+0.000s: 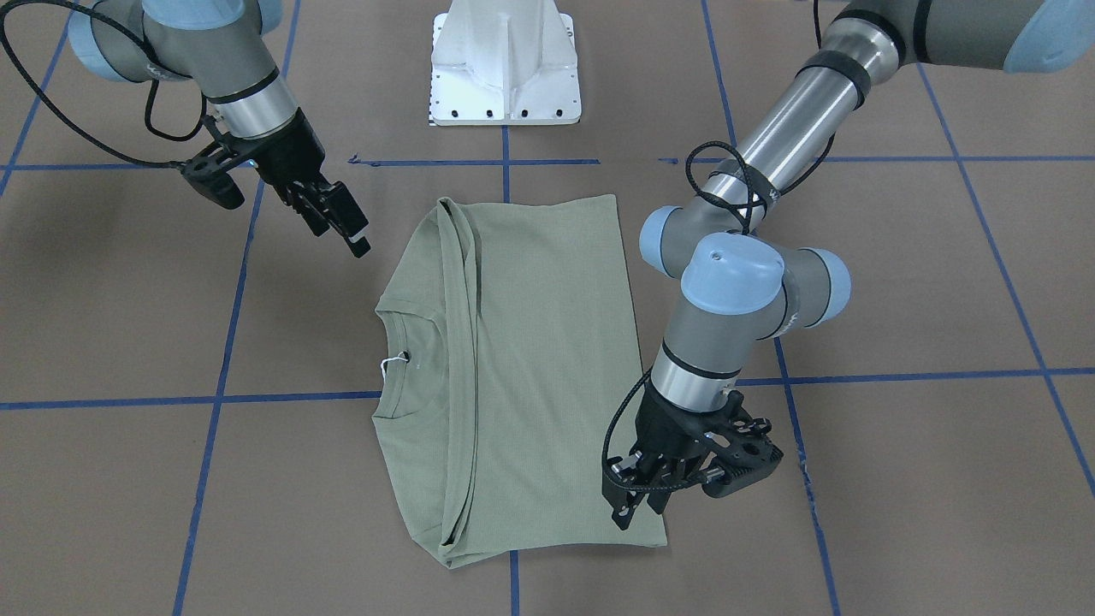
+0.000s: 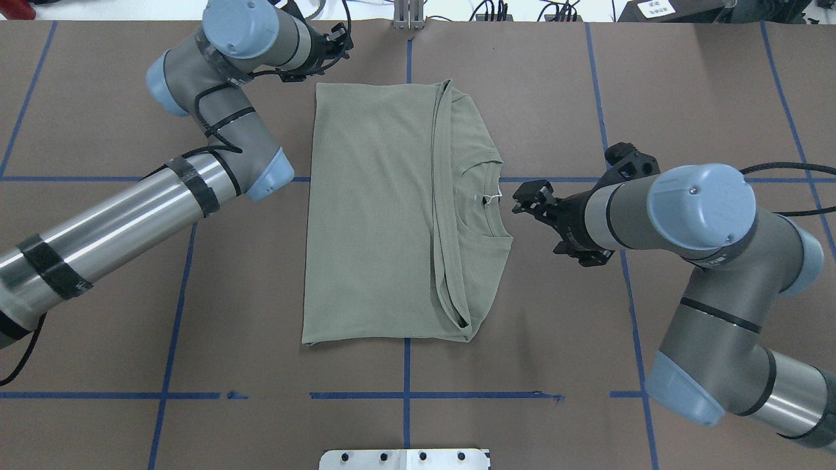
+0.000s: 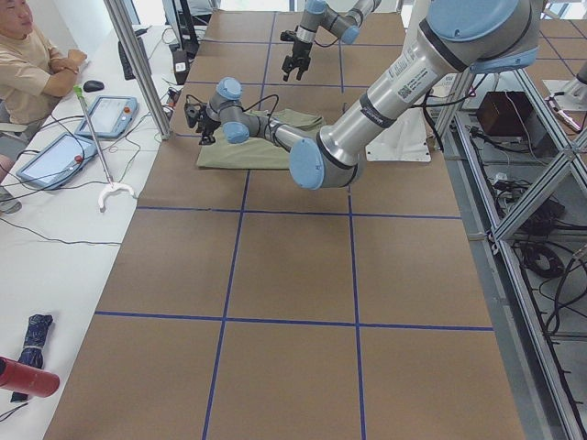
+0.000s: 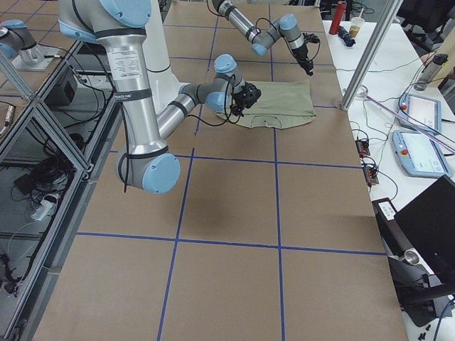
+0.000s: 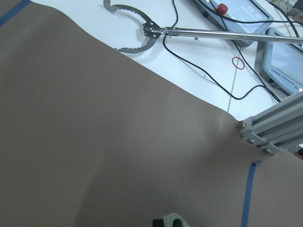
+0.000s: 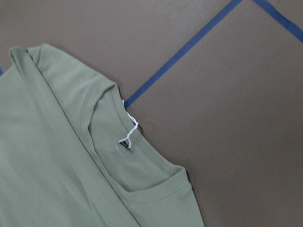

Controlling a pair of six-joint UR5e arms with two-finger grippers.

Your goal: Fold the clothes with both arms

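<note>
Though the shirt [image 1: 547, 359] lies as a flat rectangle, the left gripper [image 1: 637, 506] and right gripper [image 1: 351, 233] hover empty (left jaws partly open, right wide open), so further halving probably remains.

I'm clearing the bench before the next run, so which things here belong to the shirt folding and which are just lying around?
Part of the job:
green shirt
left gripper
right gripper

Just lying about:
reach grabber
teach pendant
red bottle
</note>
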